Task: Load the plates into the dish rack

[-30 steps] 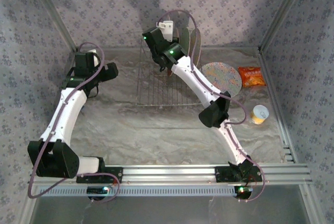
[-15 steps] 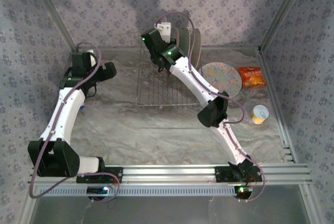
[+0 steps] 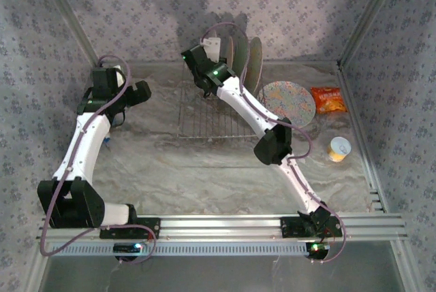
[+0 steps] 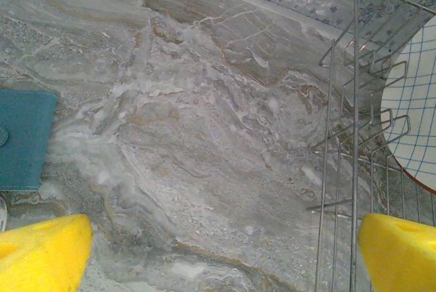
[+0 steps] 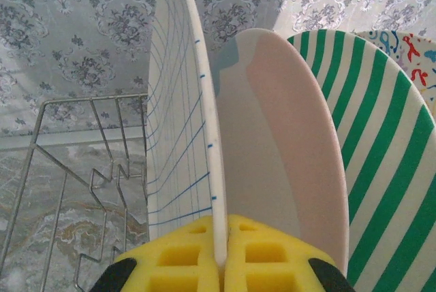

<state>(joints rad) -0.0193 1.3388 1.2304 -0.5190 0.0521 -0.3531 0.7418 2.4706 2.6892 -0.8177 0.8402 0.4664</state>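
Pinching the pale plaid plate's [image 5: 178, 135] rim, the right jaws hold it on edge at the dish rack's [image 5: 71, 169] far end, face parallel to the cream plate [image 5: 286, 163] just beside it. The left jaws gape wide over the worktop [image 4: 170, 135], left of the rack.

Dish rack [image 3: 204, 118] sits centrally, toward the back wall [image 3: 286, 6]. I count four plates [image 5: 286, 156] on edge, side by side, at its far right end. My right gripper [image 5: 218, 254] pinches the rim of the leftmost plate [image 5: 180, 101]. A fifth plate [image 3: 289, 99] lies flat right of the rack, snack packet [image 3: 328, 99] right of that, cup [image 3: 339, 148] in front of the packet.
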